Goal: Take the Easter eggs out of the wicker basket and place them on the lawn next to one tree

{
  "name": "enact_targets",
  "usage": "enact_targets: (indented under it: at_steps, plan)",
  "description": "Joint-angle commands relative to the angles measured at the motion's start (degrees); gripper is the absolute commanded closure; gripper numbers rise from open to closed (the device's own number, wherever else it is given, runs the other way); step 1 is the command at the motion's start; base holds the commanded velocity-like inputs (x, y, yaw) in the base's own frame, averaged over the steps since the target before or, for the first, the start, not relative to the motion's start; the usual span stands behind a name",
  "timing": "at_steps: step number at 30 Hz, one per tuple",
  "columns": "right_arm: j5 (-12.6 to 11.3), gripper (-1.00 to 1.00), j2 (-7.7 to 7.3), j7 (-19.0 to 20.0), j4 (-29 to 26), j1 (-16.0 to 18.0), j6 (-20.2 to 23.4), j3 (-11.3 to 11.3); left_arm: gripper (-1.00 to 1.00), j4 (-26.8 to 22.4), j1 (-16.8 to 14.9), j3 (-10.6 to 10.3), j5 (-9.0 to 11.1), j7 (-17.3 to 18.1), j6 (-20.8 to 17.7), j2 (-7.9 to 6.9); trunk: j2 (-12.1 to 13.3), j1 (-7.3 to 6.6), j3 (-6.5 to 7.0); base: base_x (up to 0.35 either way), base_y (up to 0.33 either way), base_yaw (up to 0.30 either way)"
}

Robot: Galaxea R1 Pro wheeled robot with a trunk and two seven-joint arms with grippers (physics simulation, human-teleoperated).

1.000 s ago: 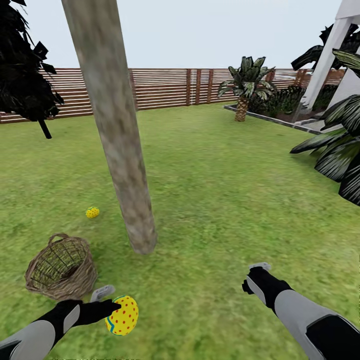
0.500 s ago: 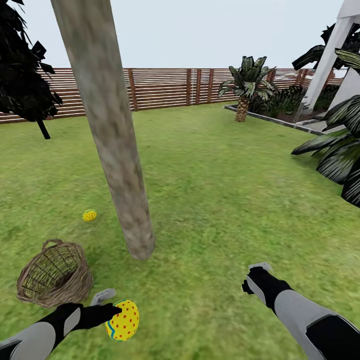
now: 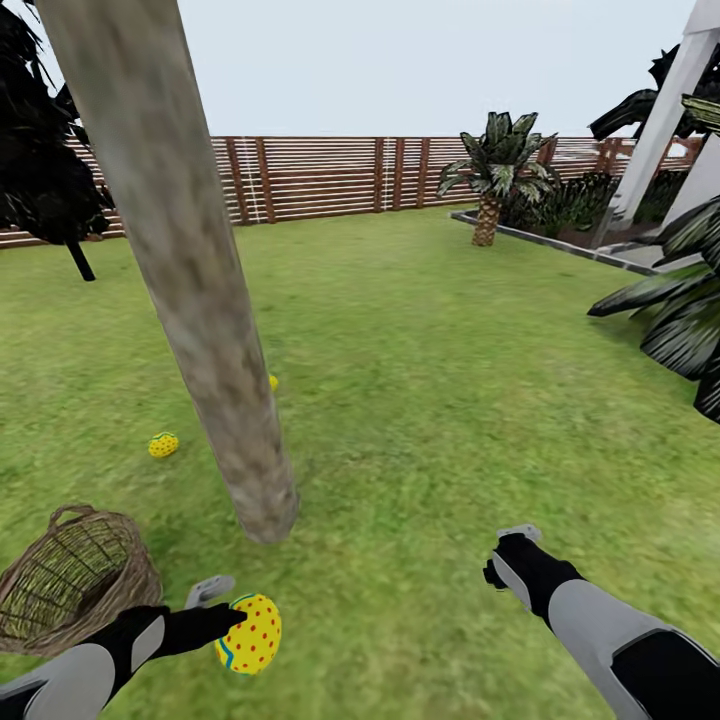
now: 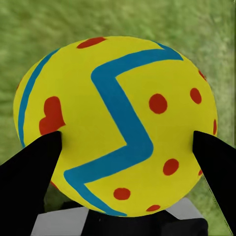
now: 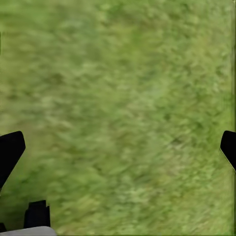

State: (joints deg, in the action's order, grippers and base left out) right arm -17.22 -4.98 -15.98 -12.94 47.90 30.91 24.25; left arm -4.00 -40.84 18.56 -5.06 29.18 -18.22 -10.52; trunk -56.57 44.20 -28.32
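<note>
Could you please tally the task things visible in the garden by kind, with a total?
Yellow red-dotted Easter eggs: 3 (one in the left end effector with a blue zigzag band, one on the grass, one peeking from behind the trunk)
Brown woven wicker basket: 1
Thick grey-brown mottled tree trunk: 1
Total: 5

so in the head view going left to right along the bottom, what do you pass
wicker basket → left gripper shut on an egg → bare lawn → right gripper, open
</note>
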Motion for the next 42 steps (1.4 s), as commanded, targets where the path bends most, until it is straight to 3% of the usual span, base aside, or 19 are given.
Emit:
enact_targets:
  at_steps: [1,11,20,42]
  plan:
    - [-0.61,-1.00,-0.04,-0.35,-0.16,0.00,0.30,0.44,1.00,-0.07,-0.02,0.51,-0.54,0.26,-0.42,0.05,-0.04,0.03,-0.06,0.282,-0.171,0.236]
    - [-0.44,-1.00,0.96,-0.36,1.48,0.00,0.27,0.45,1.00,-0.06,-0.02,0.51,-0.49,0.38,-0.37,0.14,-0.04,0.03,-0.06,0.091,-0.046,0.276]
    - [-0.44,-1.00,0.86,-0.28,1.49,0.00,0.29,0.36,1.00,-0.13,-0.02,0.65,-0.39,0.49,-0.37,-0.11,-0.04,0.03,-0.06,0.000,0.000,0.017]
    - [-0.53,-1.00,0.73,-0.28,1.43,0.00,0.25,0.36,1.00,-0.27,-0.02,0.87,-0.27,0.46,-0.24,-0.28,-8.86,4.86,-4.01,0.000,0.000,0.000]
